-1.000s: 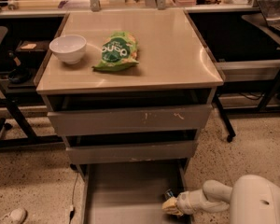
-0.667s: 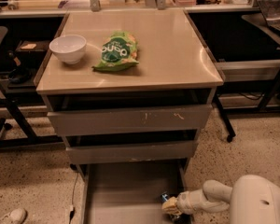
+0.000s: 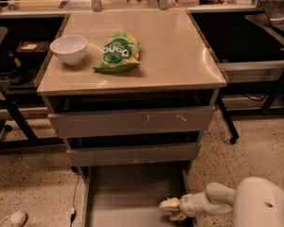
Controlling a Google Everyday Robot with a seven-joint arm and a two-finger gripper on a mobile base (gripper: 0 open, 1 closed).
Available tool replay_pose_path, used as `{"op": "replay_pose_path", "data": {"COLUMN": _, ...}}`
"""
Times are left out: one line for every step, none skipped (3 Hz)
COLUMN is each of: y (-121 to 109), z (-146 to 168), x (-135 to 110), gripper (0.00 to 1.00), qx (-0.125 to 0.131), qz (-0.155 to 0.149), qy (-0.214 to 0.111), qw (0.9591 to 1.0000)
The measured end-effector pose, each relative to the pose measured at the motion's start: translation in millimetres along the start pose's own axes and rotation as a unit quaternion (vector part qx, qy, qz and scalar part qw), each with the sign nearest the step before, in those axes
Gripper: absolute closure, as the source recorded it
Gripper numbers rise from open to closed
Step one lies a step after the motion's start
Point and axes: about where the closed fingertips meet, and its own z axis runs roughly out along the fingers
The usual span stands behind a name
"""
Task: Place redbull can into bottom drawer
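The bottom drawer (image 3: 123, 197) is pulled out at the foot of the cabinet, a shallow grey tray with a flat floor. My gripper (image 3: 171, 208) is low over the drawer's right side, reaching in from the lower right on the white arm (image 3: 213, 200). The redbull can is mostly hidden. Only a small dark bluish bit (image 3: 167, 198) shows at the gripper's upper tip, and the open gripper does not hold it; it rests on the drawer floor.
A green snack bag (image 3: 118, 51) and a white bowl (image 3: 69, 48) sit on the beige cabinet top (image 3: 180, 56). Two upper grey drawers (image 3: 132, 122) are slightly open above the bottom one. A white shoe (image 3: 9, 219) lies on the floor at lower left. Black table legs stand on both sides.
The gripper has stayed low over the drawer's right side, shifting only slightly. A small dark bluish bit is still in view at its tip.
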Motion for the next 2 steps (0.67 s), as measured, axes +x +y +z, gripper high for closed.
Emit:
{"op": "replay_pose_path", "data": {"y": 0.0, "z": 0.1, "x": 0.1, "gripper": 0.00, "qx": 0.000, "qz": 0.000, "qy": 0.000, "qw": 1.0000}}
{"op": "replay_pose_path", "data": {"y": 0.0, "z": 0.2, "x": 0.1, "gripper": 0.00, "qx": 0.000, "qz": 0.000, "qy": 0.000, "qw": 1.0000}}
